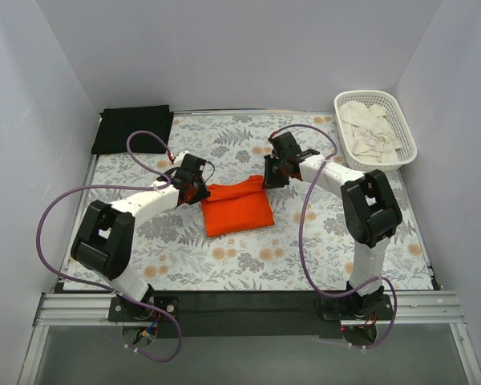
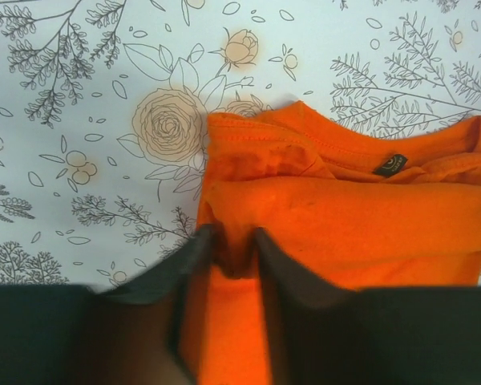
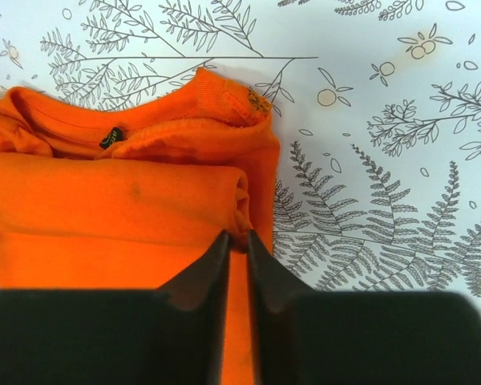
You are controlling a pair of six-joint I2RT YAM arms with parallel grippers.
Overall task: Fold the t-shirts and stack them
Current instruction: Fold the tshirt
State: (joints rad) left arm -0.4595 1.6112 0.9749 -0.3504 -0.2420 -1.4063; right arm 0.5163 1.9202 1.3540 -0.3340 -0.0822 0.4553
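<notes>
The orange t-shirt [image 1: 236, 207] lies partly folded in the middle of the table, collar toward the back. My left gripper [image 1: 194, 191] is closing on its left edge; in the left wrist view the gripper [image 2: 234, 241] pinches a fold of the orange t-shirt [image 2: 345, 216]. My right gripper [image 1: 270, 178] is shut on the shirt's right edge; in the right wrist view the gripper [image 3: 237, 241] pinches the rolled fold of the orange t-shirt [image 3: 128, 200]. The black t-shirt [image 1: 132, 129] lies folded at the back left corner.
A white lattice basket [image 1: 401, 120] holding pale cloth stands at the back right. The floral tablecloth [image 1: 248, 257] covers the table. Grey walls close in at the back and both sides.
</notes>
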